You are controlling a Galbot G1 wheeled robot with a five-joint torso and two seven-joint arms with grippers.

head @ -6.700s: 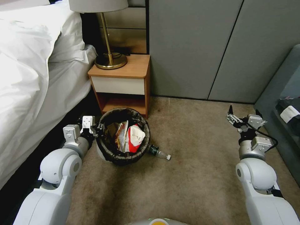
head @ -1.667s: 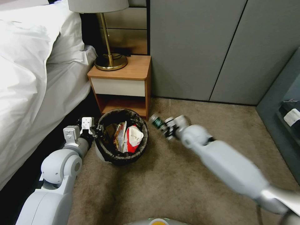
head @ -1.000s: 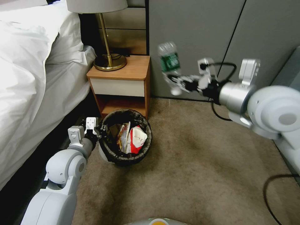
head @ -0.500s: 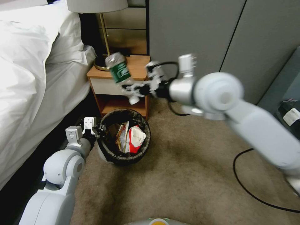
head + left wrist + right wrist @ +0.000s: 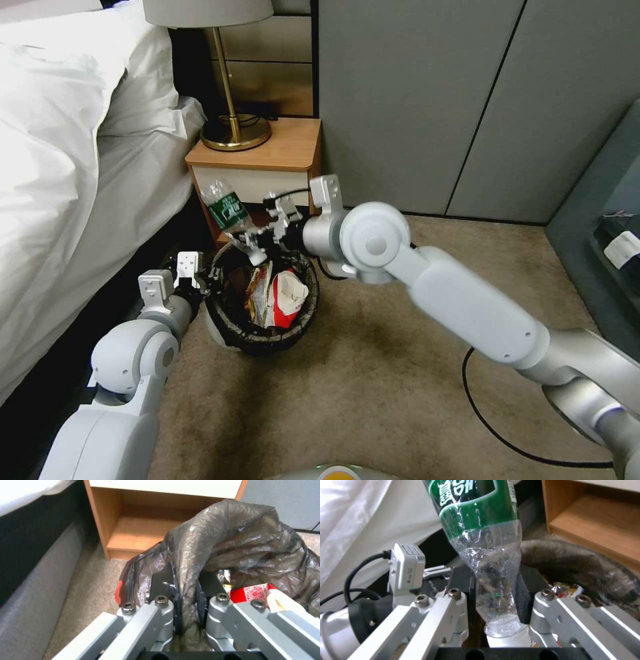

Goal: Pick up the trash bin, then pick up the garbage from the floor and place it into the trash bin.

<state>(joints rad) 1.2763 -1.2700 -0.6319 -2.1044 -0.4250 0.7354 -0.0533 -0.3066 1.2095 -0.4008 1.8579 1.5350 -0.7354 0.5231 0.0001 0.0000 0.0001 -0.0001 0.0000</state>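
Note:
The trash bin (image 5: 230, 330), white with a dark liner (image 5: 233, 542) folded over the rim, is held up off the carpet in front of the nightstand. My left gripper (image 5: 211, 273) is shut on its near-left rim, the black fingers (image 5: 163, 580) pinching the liner. Inside lie garbage pieces: a red-and-white packet (image 5: 288, 293) and snack wrappers (image 5: 259, 290). My right gripper (image 5: 252, 241) is shut on the neck of a clear plastic bottle (image 5: 223, 205) with a green label (image 5: 476, 512). The bottle is held cap-down and tilted, just above the bin's far-left rim.
A wooden nightstand (image 5: 267, 157) with a brass lamp (image 5: 233, 130) stands right behind the bin. The white bed (image 5: 67, 167) borders the left. Grey wall panels (image 5: 427, 100) close the back, a dark sofa (image 5: 600, 200) the right. A black cable (image 5: 493, 427) trails over the carpet.
The right arm took the bottle off the floor, lifted it high, then swung it left and down to just above the bin. The left gripper has stayed clamped on the rim.

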